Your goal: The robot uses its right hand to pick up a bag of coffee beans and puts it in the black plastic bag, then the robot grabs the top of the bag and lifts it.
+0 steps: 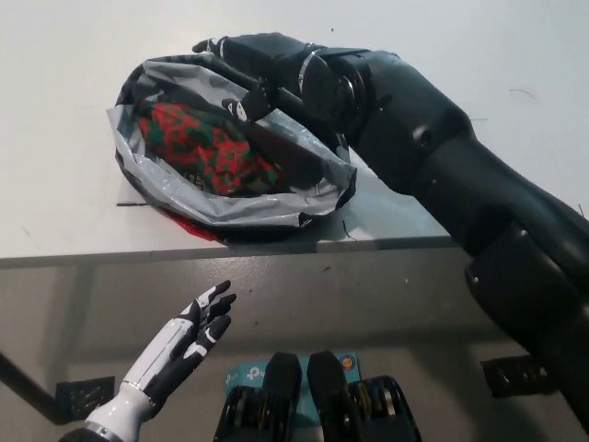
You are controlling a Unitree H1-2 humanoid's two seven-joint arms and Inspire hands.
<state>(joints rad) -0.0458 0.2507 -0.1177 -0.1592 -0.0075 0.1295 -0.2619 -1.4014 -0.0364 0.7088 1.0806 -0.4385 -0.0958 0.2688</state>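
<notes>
I see the white table (64, 110) filling the top half of the view, w/ its front edge running straight across just below the black plastic bag (230, 207). The bag sits at that front edge, mouth open and facing up, rim crumpled into a wide ring; its near side looks to reach or slightly overhang the edge, so there's almost no margin toward me. Something red shows under the bag's near rim, can't tell what.

Step 1 reads as done: the bag of coffee beans (207, 147), red and green pattern, lies inside the black bag, left of centre, well below the rim.

My right hand (253, 60) is over the far rim of the bag, arm coming in from the right across the bag's right side. Its fingers stretch out to the left along the far rim, but whether they actually pinch plastic I cannot tell; they hold no beans. So step 2, grab the top and lift, looks started at most, not finished: the bag rests fully on the table.

Room: plenty of bare table left, behind and right of the bag; straight up is free. I judge the lift should go up and back, away from the edge.

My left hand (179, 345) rests below table level at lower left, fingers spread, holding nothing.
</notes>
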